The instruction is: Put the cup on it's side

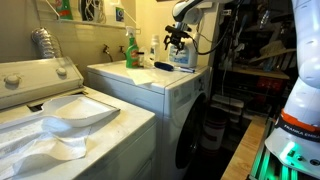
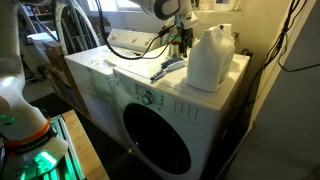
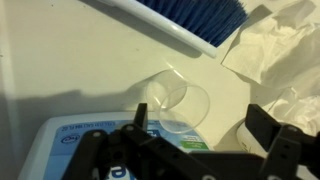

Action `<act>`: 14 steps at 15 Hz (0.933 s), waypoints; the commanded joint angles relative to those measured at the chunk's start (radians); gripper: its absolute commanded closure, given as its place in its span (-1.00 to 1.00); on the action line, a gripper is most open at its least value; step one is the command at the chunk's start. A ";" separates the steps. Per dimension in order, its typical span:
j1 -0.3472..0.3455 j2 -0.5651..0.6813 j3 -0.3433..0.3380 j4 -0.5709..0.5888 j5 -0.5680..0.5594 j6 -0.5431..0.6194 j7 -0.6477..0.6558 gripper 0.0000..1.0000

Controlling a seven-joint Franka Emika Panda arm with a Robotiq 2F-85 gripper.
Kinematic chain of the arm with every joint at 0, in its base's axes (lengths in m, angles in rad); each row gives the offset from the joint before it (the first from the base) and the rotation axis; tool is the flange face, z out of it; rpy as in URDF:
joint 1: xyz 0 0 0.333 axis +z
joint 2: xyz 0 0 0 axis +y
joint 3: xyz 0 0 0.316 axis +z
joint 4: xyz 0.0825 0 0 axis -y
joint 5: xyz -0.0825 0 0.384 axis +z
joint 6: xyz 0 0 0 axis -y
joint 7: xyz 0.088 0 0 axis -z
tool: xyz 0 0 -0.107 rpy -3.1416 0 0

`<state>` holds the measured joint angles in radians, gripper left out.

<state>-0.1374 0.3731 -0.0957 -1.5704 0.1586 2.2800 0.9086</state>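
One small, see-through cup [image 3: 178, 104] rests on the white top of a laundry machine [image 3: 60, 60], near the centre of the wrist view. A blue-bristled brush [image 3: 190, 14] lies at 12 o'clock from it. Crumpled white paper [image 3: 275, 50] is at 2 o'clock, and the blue-printed label of a jug [image 3: 60, 142] is close by at 7 o'clock. The gripper [image 3: 198, 120] hangs over the cup with its two dark fingers [image 3: 135, 135] spread wide, one at 7 o'clock and one at 4 o'clock of the cup, holding nothing. The cup looks like thin plastic: probably very light, slightly springy and smooth. If nudged low down, it is likely to skid or roll rather than tip cleanly. A gentle pinch across the wall near the rim, or a soft push high on its side, seems the safest hold, since a hard squeeze could buckle it. Its clear walls blend into the pale surface, so it is hard to tell whether it stands upright or leans, and its base is unclear. In both exterior views the cup is too small to pick out below the arm [image 1: 190, 12].
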 commanded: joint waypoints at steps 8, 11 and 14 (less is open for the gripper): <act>0.007 0.134 -0.024 0.143 0.035 -0.024 0.042 -1.00; 0.006 0.149 -0.023 0.159 0.037 -0.020 0.040 -1.00; 0.006 0.159 -0.024 0.173 0.035 -0.024 0.041 -1.00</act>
<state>-0.1366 0.5079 -0.1048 -1.4343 0.1719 2.2792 0.9429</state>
